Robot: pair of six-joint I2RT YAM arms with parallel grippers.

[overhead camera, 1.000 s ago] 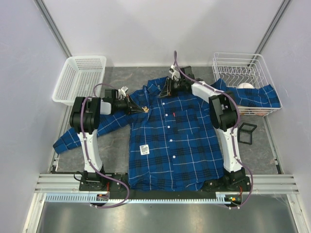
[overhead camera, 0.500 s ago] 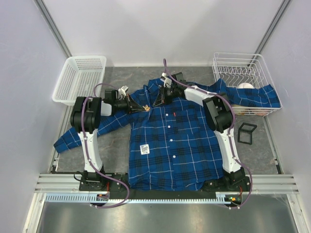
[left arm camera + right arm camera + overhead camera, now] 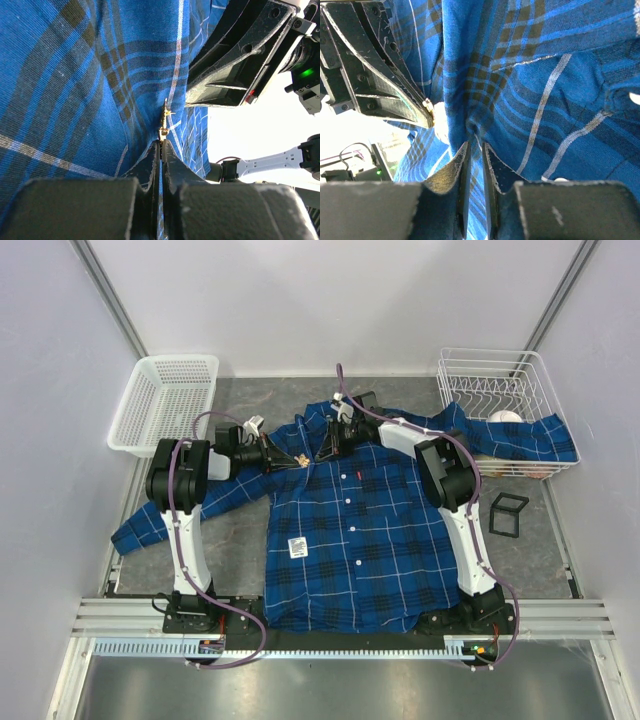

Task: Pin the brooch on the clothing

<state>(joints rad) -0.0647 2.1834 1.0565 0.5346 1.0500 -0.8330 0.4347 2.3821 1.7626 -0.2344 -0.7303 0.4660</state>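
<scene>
We are clamping the brooch (image 3: pixel 164 121) in our left pincer (image 3: pixel 159 144). Facing it, our right pincer (image 3: pixel 476 148) is slightly open at the clothing (image 3: pixel 545 75).

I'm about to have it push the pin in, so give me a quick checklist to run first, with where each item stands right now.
1. The brooch gripped at the left gripper tips: ok.
2. Right gripper pinching a raised fold of the clothing: not yet, its fingers are apart.
3. Brooch brought up beside that fold: ok.
4. The two grippers close together: ok.
5. Pin open and aimed at the fabric: cannot tell, too small.
6. Pin already through the fabric: cannot tell.
</scene>
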